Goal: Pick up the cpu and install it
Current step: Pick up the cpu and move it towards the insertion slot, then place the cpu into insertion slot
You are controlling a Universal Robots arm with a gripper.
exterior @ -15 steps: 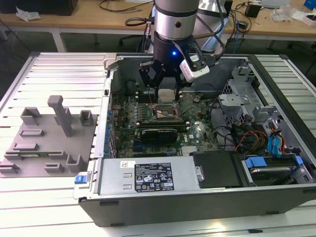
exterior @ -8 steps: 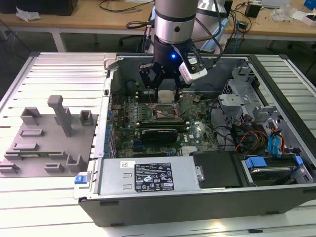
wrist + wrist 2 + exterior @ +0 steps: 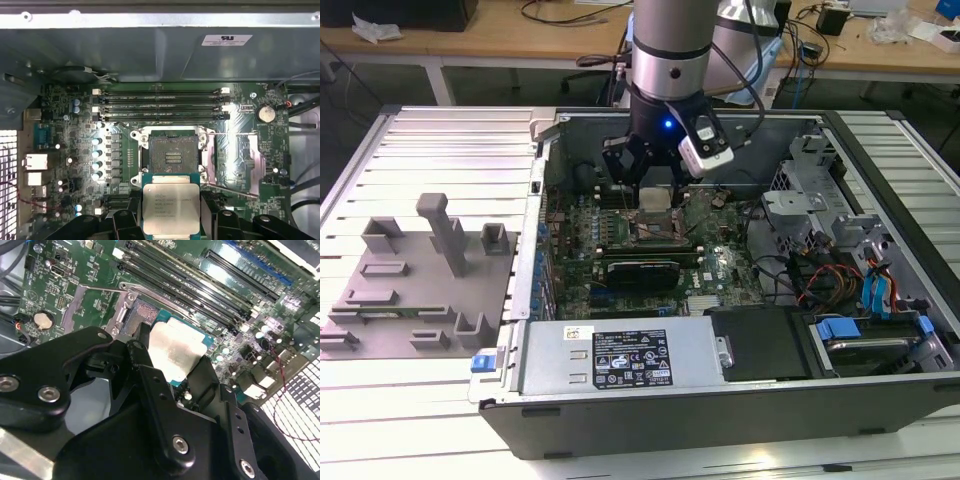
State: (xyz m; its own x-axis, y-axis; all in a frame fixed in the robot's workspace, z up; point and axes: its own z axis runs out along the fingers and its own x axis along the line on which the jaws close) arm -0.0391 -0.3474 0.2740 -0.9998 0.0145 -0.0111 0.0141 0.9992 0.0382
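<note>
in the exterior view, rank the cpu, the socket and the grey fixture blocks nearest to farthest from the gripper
1. cpu, held by the gripper.
2. socket, on the motherboard right beside the cpu.
3. grey fixture blocks, outside the case, exterior view's left.

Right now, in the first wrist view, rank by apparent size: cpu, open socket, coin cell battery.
1. Tied: the socket and the cpu look about alike. The cpu is held off the board, nearer the camera, so I won't rank them.
2. The coin cell battery, clearly smallest.
</note>
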